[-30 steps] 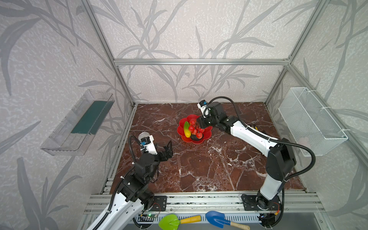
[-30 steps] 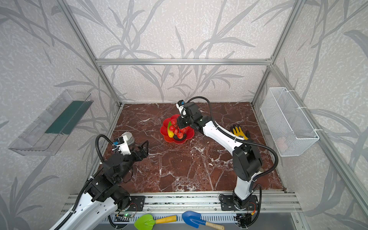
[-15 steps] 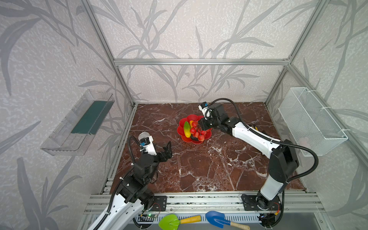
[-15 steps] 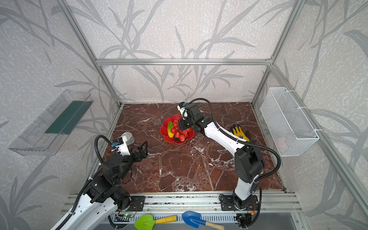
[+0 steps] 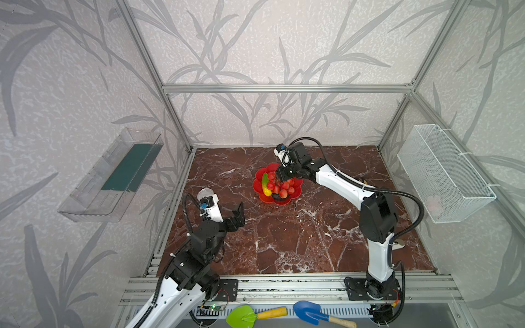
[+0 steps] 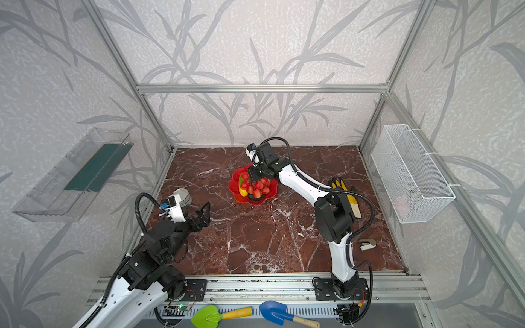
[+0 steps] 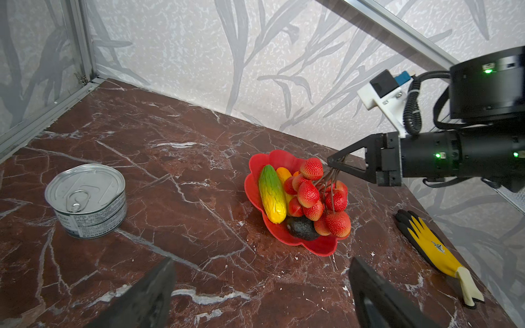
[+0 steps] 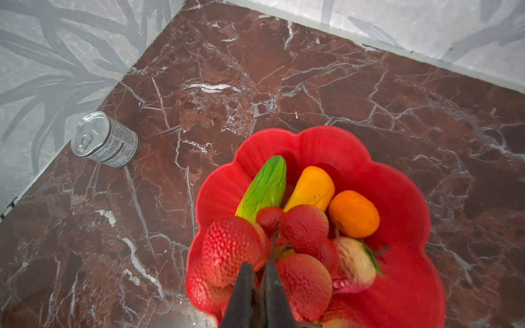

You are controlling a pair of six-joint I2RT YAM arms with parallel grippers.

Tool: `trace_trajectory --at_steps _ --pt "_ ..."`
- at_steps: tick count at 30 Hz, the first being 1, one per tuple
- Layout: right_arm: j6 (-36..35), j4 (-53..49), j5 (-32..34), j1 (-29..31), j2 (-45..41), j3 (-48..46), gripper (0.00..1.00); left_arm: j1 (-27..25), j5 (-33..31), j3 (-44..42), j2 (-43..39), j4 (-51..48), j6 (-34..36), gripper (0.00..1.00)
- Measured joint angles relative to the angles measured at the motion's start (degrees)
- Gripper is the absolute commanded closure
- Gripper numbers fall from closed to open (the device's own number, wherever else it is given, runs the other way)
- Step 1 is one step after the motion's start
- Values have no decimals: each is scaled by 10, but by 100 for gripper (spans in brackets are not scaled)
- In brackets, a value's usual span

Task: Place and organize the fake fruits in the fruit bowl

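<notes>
I log these items:
- Fruit bowl [image 5: 297, 190]: centre of a top view, on the tabletop [image 5: 284, 241].
- Right gripper [image 7: 331, 165]: clamped on the stems of the red berry cluster [image 7: 315, 198], above the bowl.
- Left gripper [image 5: 237, 211]: lower left, jaws apart, empty.

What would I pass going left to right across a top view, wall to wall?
Clear wall tray → tin can → left gripper → fruit bowl → yellow glove → white wire basket.

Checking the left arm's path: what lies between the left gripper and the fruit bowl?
The stretch from the left gripper to the fruit bowl is bare marble floor in both top views; the tin can sits aside.
</notes>
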Motion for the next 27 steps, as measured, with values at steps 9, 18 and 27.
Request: trace_trajectory --at_steps 9,18,27 --pt "-5 -53 2 -6 77 113 30 0 -5 0 -6 -7 7 4" --pt "-5 0 19 -29 -12 -2 1 0 -15 0 -6 8 33 3" --pt "-9 196 115 -40 -422 -436 1 0 -50 -7 42 101 105 0"
